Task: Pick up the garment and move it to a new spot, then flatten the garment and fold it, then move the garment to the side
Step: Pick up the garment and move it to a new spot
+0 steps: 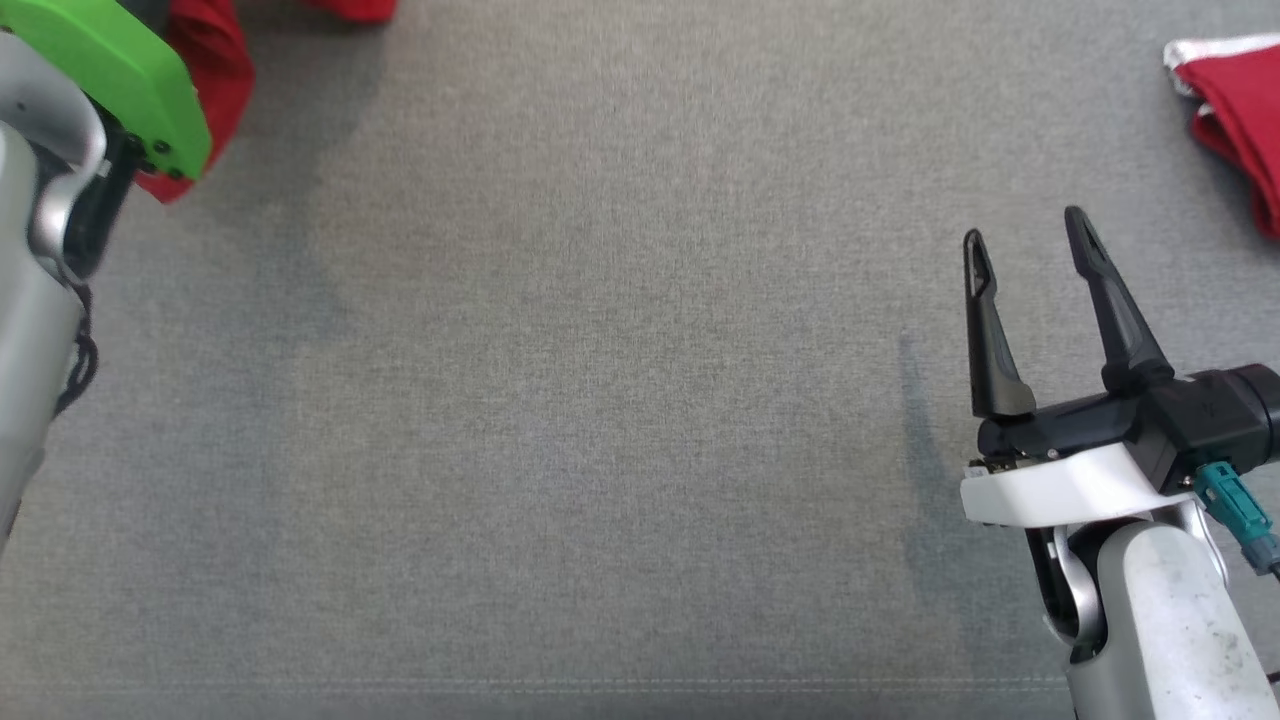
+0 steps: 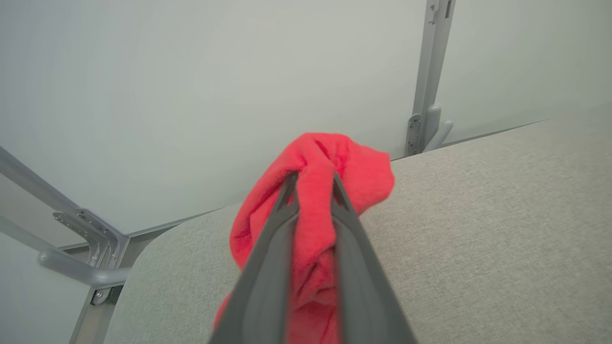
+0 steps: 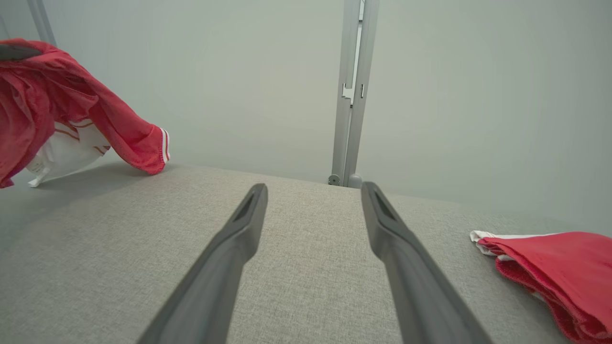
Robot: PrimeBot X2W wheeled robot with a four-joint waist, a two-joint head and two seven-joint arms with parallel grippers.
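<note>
The garment (image 2: 315,224) is red with a white lining and a striped cuff. My left gripper (image 2: 311,179) is shut on a bunched fold of it and holds it up over the far left corner of the grey table (image 1: 600,400). In the head view the garment (image 1: 215,70) hangs behind my left arm's green cover (image 1: 120,70) at the top left. From the right wrist view the garment (image 3: 57,105) dangles at the left, its sleeve end just above the table. My right gripper (image 1: 1025,230) hovers open and empty at the lower right, and its fingers (image 3: 229,258) point along the tabletop.
A second red garment with white trim (image 1: 1240,110) lies folded at the table's far right edge (image 3: 564,267). A pale wall with a grey metal post (image 3: 351,95) stands behind the table. Frame brackets (image 2: 91,239) sit past the rounded left corner.
</note>
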